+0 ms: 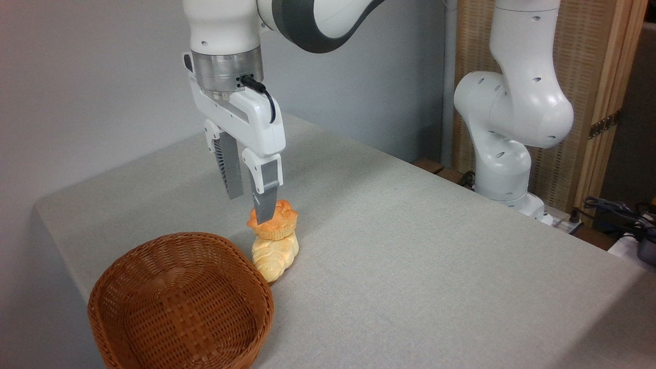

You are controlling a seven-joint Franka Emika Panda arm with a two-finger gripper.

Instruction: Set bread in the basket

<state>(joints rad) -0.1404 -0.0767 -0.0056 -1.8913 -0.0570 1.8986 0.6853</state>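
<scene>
Nearest us we see the wicker basket [179, 302] at the table's [435, 266] front left, holding nothing. Just beside its right rim lies the plaited loaf [275, 258], and the orange bun [279, 221] sits touching its far end. Above the bun hangs our gripper [250, 205], fingers parted; whether one finger [266, 205] touches the bun we cannot tell.
</scene>
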